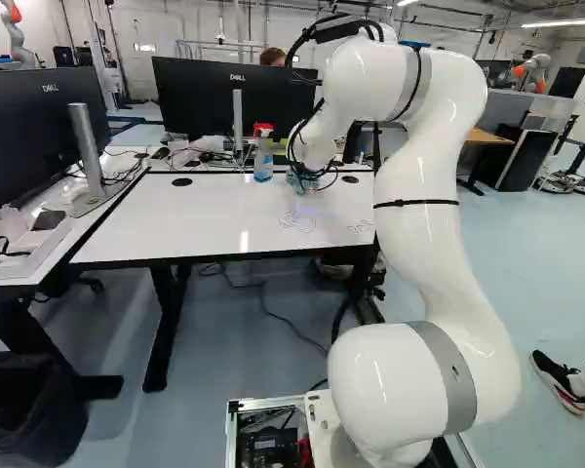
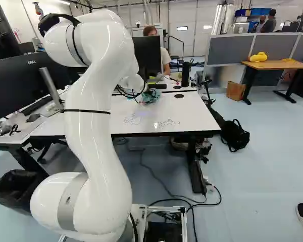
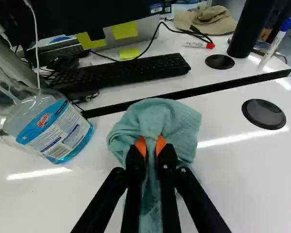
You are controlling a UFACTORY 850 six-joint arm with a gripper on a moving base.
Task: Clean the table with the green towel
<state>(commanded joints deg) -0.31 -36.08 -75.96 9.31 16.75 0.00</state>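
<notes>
At the far part of the white table (image 1: 224,219), my gripper (image 1: 300,172) is low at the tabletop, its fingertips hidden in the left base view. In the wrist view the gripper (image 3: 151,145) is shut on the green towel (image 3: 172,121), pinching a fold between its orange pads. The bunched towel lies on the tabletop under and ahead of the fingers. The same towel (image 2: 151,96) shows past the arm in the right base view. Thin pen drawings (image 2: 133,120) and more scribbles (image 2: 166,123) mark the table nearer the base.
A spray bottle (image 1: 263,156) of blue liquid stands beside the towel. Beyond the table's far edge are a keyboard (image 3: 121,73), a monitor (image 1: 200,97) and a black cylinder (image 2: 186,74). A round black cap (image 3: 264,114) sits in the tabletop. Another robot (image 1: 534,73) stands far off.
</notes>
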